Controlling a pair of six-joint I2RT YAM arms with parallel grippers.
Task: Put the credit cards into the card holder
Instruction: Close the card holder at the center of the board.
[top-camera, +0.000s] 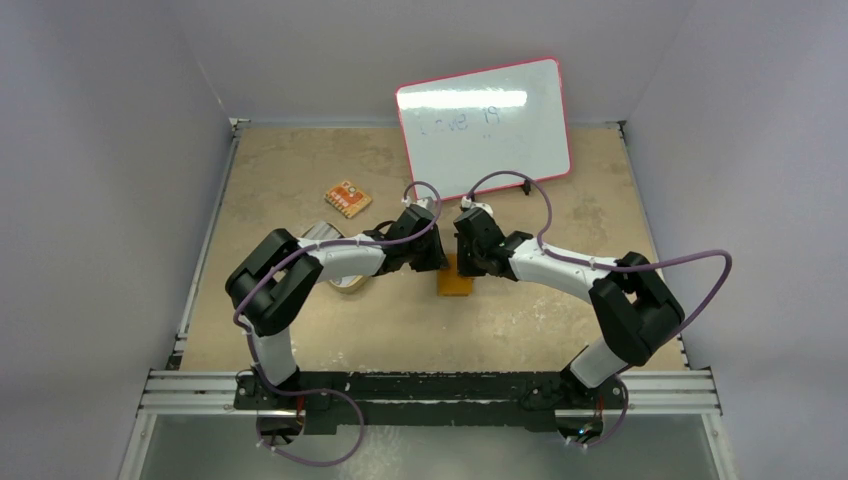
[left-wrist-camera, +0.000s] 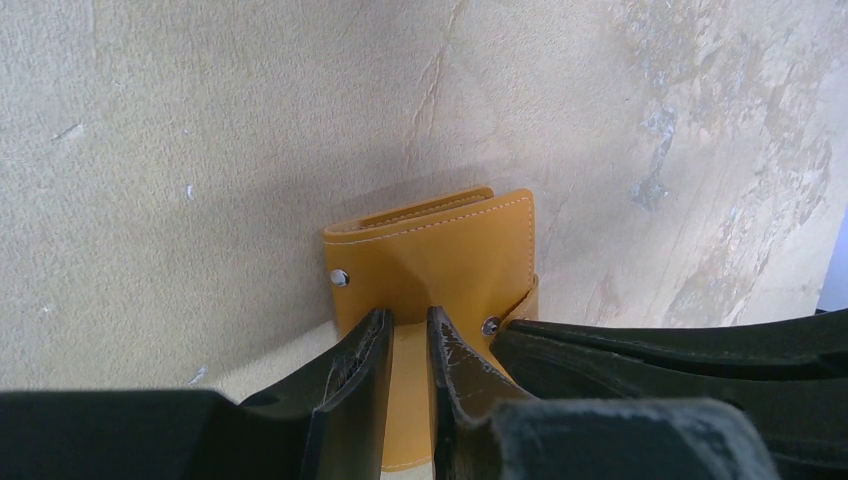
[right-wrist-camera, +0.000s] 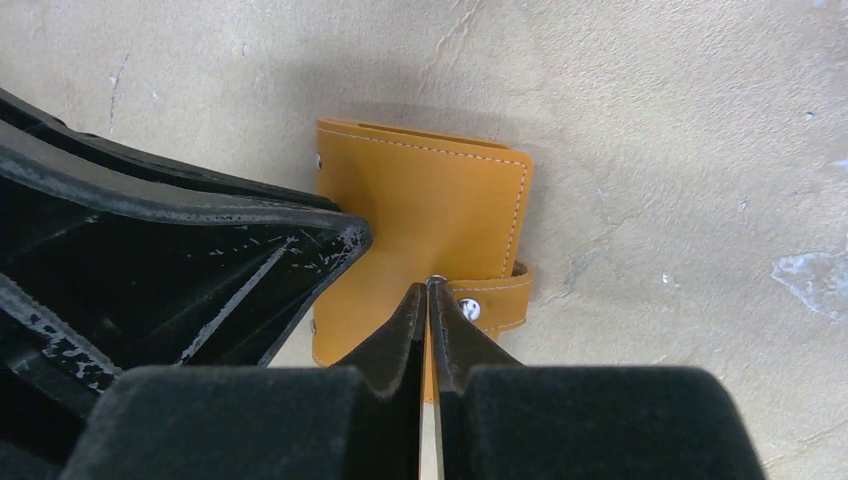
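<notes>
The card holder (top-camera: 455, 281) is a plain orange wallet lying folded shut on the table. It also shows in the left wrist view (left-wrist-camera: 440, 255) and in the right wrist view (right-wrist-camera: 430, 210). My left gripper (left-wrist-camera: 408, 325) is low over its near part, its jaws a narrow gap apart with nothing between them. My right gripper (right-wrist-camera: 428, 287) is shut, its tips at the end of the snap strap (right-wrist-camera: 490, 300); I cannot tell whether it pinches the strap. In the top view the left gripper (top-camera: 428, 252) and the right gripper (top-camera: 472, 252) meet over the holder. Grey-silver credit cards (top-camera: 318, 232) lie partly hidden behind the left arm.
An orange patterned flat piece (top-camera: 347, 198) lies at the back left. A tan oval dish (top-camera: 349, 285) sits under the left arm. A whiteboard (top-camera: 485, 125) leans against the back wall. The right gripper's black fingers (left-wrist-camera: 700, 345) cross the left wrist view.
</notes>
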